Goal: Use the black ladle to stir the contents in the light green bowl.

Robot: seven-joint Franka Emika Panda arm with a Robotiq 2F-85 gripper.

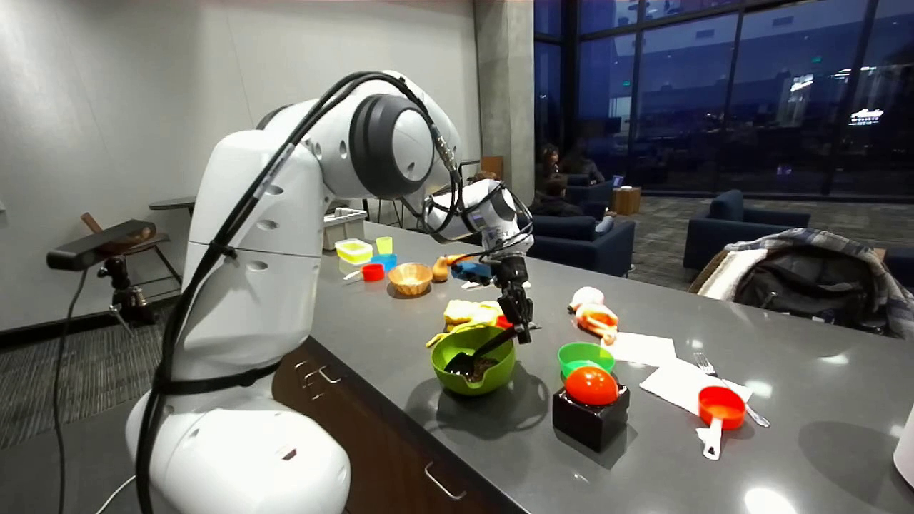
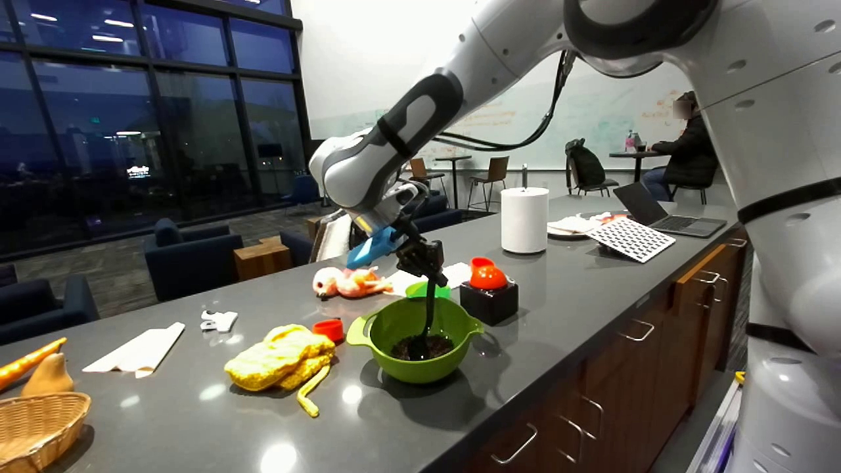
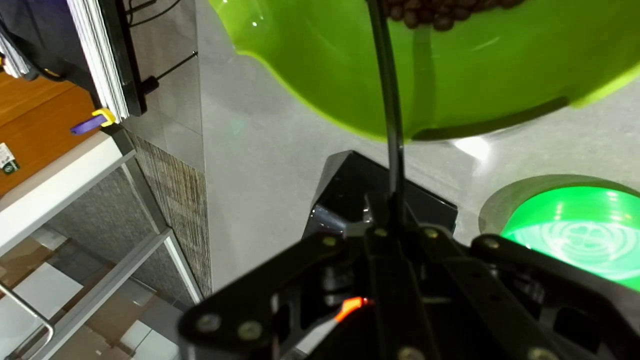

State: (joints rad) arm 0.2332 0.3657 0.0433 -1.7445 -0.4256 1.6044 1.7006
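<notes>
Ladle point(image 1: 493, 344) in an exterior view is slanting from the gripper point(image 1: 524, 330) into the light green bowl point(image 1: 475, 387), probably so its head can work the contents point(image 1: 483, 368) without the gripper dipping in. In the wrist view the gripper is pinching the ladle's black handle point(image 3: 390, 100); brown beans point(image 3: 445, 12) are showing, too many to count. In an exterior view one ladle is reaching into one light green bowl, while one yellow bundle point(image 2: 282, 358) and one black block point(image 2: 489, 303) are sitting near.

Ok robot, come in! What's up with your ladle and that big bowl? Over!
Gripper clamped on black ladle. Ladle's head down in light green bowl, at the brown contents. Possible bump: black box standing beside bowl.
</notes>
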